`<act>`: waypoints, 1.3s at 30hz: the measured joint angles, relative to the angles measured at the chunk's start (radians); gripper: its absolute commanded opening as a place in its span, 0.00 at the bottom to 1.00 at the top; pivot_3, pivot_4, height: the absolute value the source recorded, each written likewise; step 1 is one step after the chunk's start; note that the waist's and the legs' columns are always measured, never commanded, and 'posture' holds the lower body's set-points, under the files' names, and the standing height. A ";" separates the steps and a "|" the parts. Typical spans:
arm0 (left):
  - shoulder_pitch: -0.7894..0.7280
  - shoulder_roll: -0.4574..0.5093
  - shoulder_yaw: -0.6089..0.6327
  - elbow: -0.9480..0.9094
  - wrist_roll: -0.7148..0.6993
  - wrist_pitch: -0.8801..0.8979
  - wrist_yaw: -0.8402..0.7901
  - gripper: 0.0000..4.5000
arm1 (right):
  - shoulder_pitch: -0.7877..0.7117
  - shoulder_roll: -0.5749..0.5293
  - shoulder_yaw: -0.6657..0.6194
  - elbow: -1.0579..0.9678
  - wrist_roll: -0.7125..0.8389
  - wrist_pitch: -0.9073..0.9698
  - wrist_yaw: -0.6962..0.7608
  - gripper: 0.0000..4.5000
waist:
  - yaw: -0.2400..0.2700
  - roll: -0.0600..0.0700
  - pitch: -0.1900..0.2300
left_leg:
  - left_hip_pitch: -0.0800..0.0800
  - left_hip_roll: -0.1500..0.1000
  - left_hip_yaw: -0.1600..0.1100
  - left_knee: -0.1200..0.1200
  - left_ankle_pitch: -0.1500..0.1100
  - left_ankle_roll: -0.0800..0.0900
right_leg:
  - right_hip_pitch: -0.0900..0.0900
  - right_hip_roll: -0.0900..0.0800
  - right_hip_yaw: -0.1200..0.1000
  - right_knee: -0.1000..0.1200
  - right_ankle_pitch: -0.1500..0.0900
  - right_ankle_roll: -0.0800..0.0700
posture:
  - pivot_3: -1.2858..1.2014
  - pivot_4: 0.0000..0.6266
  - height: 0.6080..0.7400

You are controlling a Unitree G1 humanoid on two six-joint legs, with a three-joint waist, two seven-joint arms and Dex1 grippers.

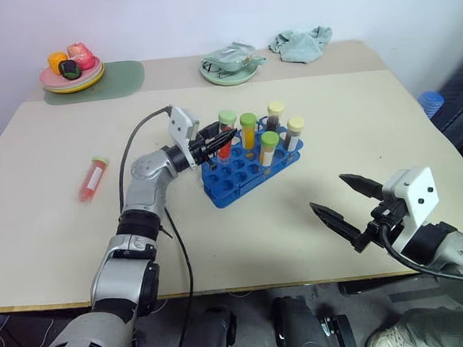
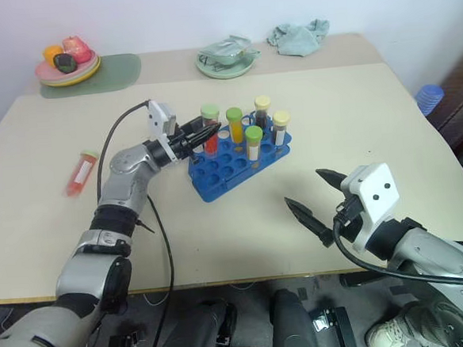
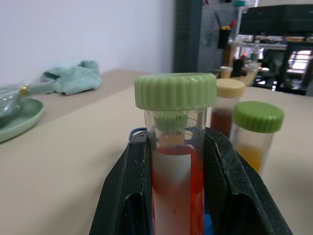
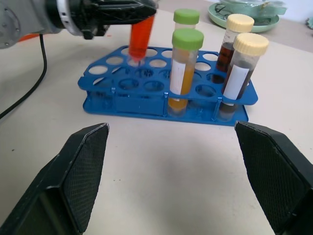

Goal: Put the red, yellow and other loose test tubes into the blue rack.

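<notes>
The left pincer (image 1: 218, 145) is clamped on a red tube (image 3: 174, 161) with a green cap and white label, one black finger on each side of its body. It holds the tube upright over the far-left part of the blue rack (image 1: 251, 170), and from the right wrist view the tube's tip sits at the mouth of a hole in the rack's back rows; how deep it has gone cannot be told.

Four more tubes stand in the rack: a yellow-orange tube (image 1: 248, 132) just beside the held one, a second green-capped tube (image 1: 269, 148) nearer the front, and two cream-capped tubes (image 1: 276, 115) with dark brown liquid toward the rack's right end. Most of the other holes are unfilled.

The right pincer (image 1: 338, 200) hangs above the tabletop (image 1: 78, 256) near its front edge, well apart from the rack, jaws spread wide and holding nothing.

Another red tube (image 1: 93, 178) with a green cap lies on its side on the left part of the tabletop, well apart from the rack.

At the far edge sit a plate of toy fruit (image 1: 72, 69) on a green mat (image 1: 126, 76), a pale green dish (image 1: 229, 66), and a crumpled cloth (image 1: 302, 42).
</notes>
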 measured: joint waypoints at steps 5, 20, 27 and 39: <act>-0.034 -0.024 0.005 0.073 0.011 -0.039 0.023 0.19 | -0.007 -0.003 -0.002 0.000 0.005 0.002 -0.004 0.94 | 0.005 0.000 0.000 | 0.000 0.000 0.000 0.001 0.000 0.000 | 0.001 0.000 0.000 0.000 0.000 0.000 | 0.52 0.24 1.00; 0.010 -0.038 0.052 -0.042 -0.043 0.001 -0.010 0.99 | -0.041 -0.020 -0.005 0.000 0.034 0.027 -0.031 0.94 | 0.002 -0.001 0.000 | -0.002 0.000 0.000 0.000 -0.001 0.001 | -0.001 0.000 0.000 -0.001 0.000 0.000 | 0.52 0.24 1.00; -0.035 0.077 0.182 -0.231 -0.136 0.255 0.202 0.99 | -0.074 -0.030 0.030 0.051 0.021 0.013 0.017 0.94 | 0.000 -0.001 0.001 | -0.002 0.000 0.000 0.000 -0.001 0.001 | -0.002 0.001 0.000 0.000 0.000 0.000 | 0.52 0.24 1.00; -0.483 0.443 -0.102 0.206 0.205 1.077 0.380 0.99 | -0.172 -0.027 0.147 0.161 -0.046 -0.042 0.102 0.94 | -0.001 -0.004 0.002 | -0.002 0.000 0.000 -0.001 -0.001 0.002 | -0.003 0.003 -0.002 0.001 0.000 0.000 | 0.52 0.24 1.00</act>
